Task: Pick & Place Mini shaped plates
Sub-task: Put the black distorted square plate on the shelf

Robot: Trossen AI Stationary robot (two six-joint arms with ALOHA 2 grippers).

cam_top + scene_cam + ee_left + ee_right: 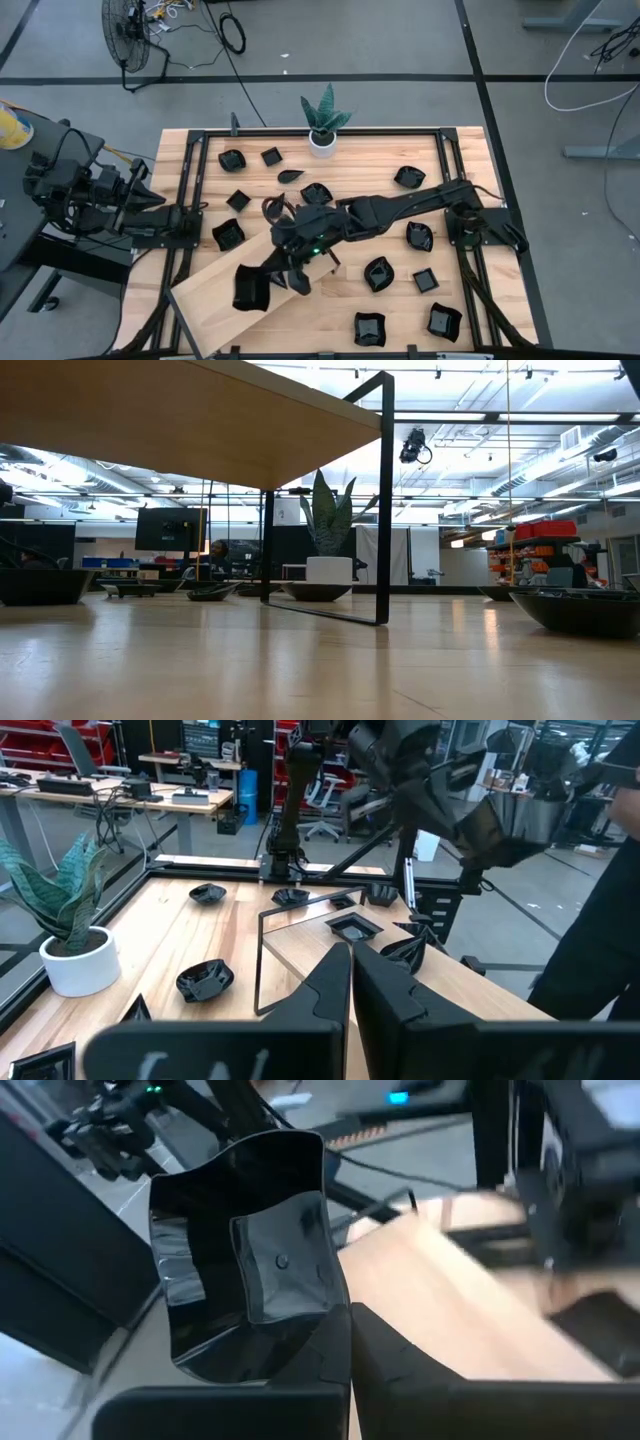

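Square black plate (245, 1260) — clamped in the right pincer (350, 1330) above the wooden board (215, 290) — left pincer (350, 985) closed, empty.

Tilted wooden board (215, 300) and scattered plates (420, 237) crowding the tabletop.

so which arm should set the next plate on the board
Right. The right gripper is shut on a black plate above the wooden board; the left gripper waits shut at the table's left edge.
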